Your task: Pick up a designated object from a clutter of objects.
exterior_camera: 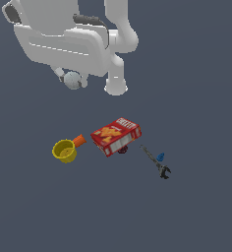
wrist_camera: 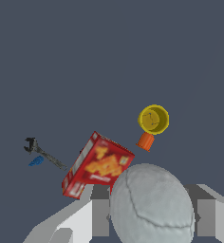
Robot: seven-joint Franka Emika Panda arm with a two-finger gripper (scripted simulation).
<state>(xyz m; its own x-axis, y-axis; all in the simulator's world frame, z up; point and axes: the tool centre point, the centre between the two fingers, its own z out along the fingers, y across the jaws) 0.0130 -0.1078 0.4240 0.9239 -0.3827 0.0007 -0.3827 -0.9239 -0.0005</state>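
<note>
The white dimpled ball (exterior_camera: 72,80) hangs high above the floor, held between the fingers of my gripper (exterior_camera: 72,78). In the wrist view the ball (wrist_camera: 152,201) fills the space between the grey fingers (wrist_camera: 100,217), and the gripper (wrist_camera: 153,217) is shut on it. Far below lies the remaining clutter: a red cracker box (exterior_camera: 116,136), a yellow cup (exterior_camera: 64,150) with a small orange piece beside it, a dark slim wrench (exterior_camera: 155,162) and a tiny blue piece (exterior_camera: 160,157).
The white arm (exterior_camera: 69,39) fills the upper part of the exterior view on its left. In the wrist view the red box (wrist_camera: 97,166), cup (wrist_camera: 153,119), wrench (wrist_camera: 43,154) and blue piece (wrist_camera: 36,162) lie on the dark grey floor.
</note>
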